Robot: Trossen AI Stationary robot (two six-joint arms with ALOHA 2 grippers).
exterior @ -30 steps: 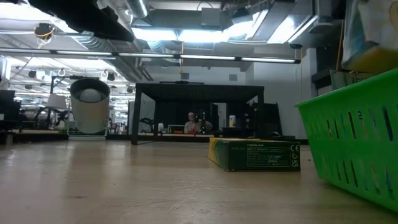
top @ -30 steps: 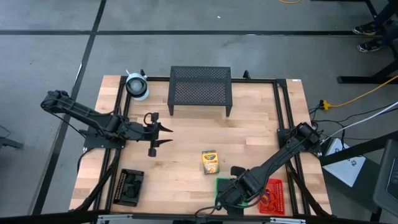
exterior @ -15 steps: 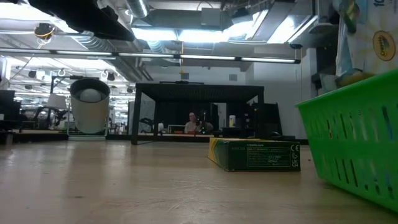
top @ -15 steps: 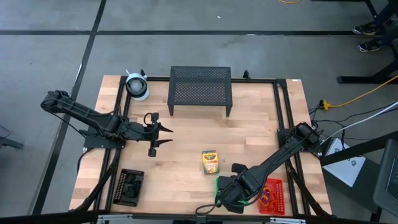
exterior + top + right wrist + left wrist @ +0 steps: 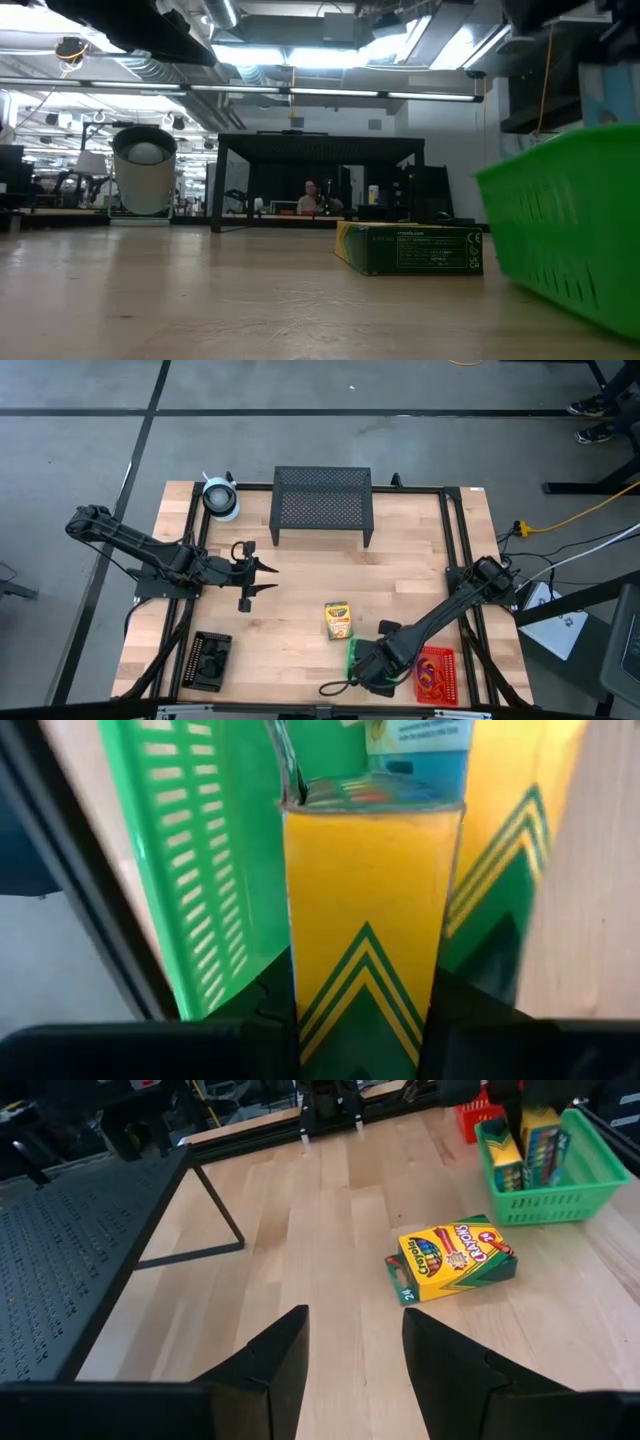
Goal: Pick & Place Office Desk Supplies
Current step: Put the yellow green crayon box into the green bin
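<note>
So the right pincer (image 5: 362, 1020) is clamped on a yellow-green crayon box (image 5: 365, 910), long axis upright, hanging inside the green tray (image 5: 356, 657) at the tabletop's near edge. Left pincer (image 5: 352, 1355) sits open mid-tabletop; another crayon box (image 5: 455, 1260) lies flat ahead.

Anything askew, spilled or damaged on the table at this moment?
Nothing is spilled or visibly damaged. The green tray sits flat while the right gripper holds a crayon box inside it. Another crayon box lies flat mid-table, not yet in a tray.
</note>
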